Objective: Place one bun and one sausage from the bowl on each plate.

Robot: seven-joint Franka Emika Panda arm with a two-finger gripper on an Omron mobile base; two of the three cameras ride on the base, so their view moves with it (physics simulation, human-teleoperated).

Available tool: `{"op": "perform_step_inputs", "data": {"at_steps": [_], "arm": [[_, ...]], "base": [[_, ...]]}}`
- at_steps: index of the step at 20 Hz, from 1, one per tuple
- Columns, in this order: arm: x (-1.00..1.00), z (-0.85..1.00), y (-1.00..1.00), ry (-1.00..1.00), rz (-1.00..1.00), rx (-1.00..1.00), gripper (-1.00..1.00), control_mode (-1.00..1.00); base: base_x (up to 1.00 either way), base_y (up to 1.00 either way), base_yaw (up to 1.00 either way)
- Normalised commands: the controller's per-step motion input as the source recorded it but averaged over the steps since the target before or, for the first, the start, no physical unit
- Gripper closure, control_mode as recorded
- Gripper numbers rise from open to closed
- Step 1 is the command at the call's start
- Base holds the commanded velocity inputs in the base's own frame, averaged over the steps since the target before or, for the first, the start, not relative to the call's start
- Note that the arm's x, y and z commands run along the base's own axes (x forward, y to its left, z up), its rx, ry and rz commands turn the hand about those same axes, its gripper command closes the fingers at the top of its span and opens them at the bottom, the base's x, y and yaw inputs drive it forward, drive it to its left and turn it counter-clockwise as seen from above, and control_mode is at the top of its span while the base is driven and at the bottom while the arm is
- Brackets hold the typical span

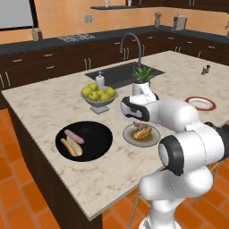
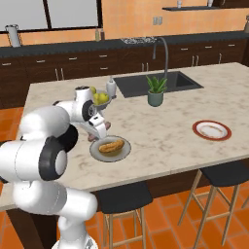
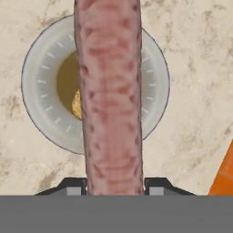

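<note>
Hand [image 3: 113,185] pinches a sausage [image 3: 110,95] above the grey plate [image 3: 38,86]; bun [image 3: 76,103] mostly hidden behind it

I see even, bright rendered light, soft shadows under the fruit bowl [image 1: 99,103], slight pixel softness, no glare.

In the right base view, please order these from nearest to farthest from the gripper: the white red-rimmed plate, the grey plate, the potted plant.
The gripper holds a sausage over the grey plate.
1. Grey plate: directly below the gripper, with a bun on it.
2. Potted plant: farther back and right, beside the sink.
3. Red-rimmed plate: far right on the counter.
</note>
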Motion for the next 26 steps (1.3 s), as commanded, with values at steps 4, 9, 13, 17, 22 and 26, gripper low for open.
{"op": "perform_step_inputs", "data": {"at_steps": [4,9,13,17,22,26], "arm": [[0.12,-0.11,0.00,0.00,-0.13,0.06,1.00,-1.00],[0.55,-0.32,0.04,0.00,-0.04,0.00,1.00,-1.00],[0.33,-0.39,0.07,0.00,-0.09,0.00,1.00,-1.00],[0.09,-0.42,0.04,0.00,-0.13,-0.01,1.00,-1.00],[0.12,-0.34,0.02,0.00,-0.14,-0.03,1.00,-1.00],[0.39,-0.26,0.12,0.00,-0.07,0.00,1.00,-1.00]], "base": [[0.00,0.00,0.00],[0.00,0.00,0.00],[0.00,0.00,0.00],[0.00,0.00,0.00],[0.00,0.00,0.00],[0.00,0.00,0.00]]}}
